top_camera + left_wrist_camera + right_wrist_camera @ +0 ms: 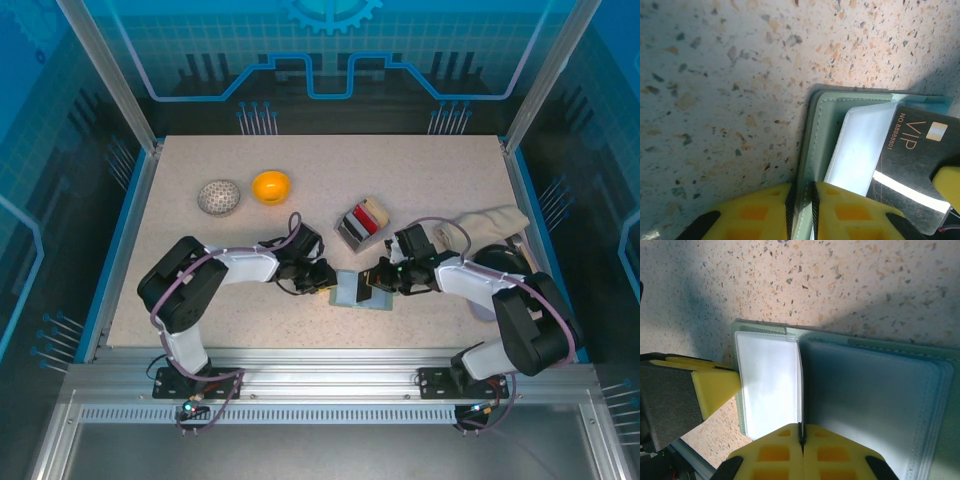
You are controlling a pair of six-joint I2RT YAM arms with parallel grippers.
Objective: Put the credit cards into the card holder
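The wallet [357, 290] lies open on the table [420, 170], its edge between the closing jaws of the left gripper [801, 210]. The right gripper [801, 440] squeezes the black card [910, 165] over the wallet; best slide it in flat and slow.

The tabletop [420, 170] is a pale speckled slab, beige with darker and orange flecks, edged by blue rails on the left and right. Towards the far left lies a round white thing with dark dots [219, 197], and just beside it on its right an orange bowl [271, 186], mouth up. Near the middle, a small stack of credit cards [362, 222] rests slanted, showing red, black, tan and white edges. Closer to the near edge, the card holder [352, 291] lies open and flat, its grey-green cover down and pale pockets up. A crumpled beige cloth [497, 222] lies by the right edge.
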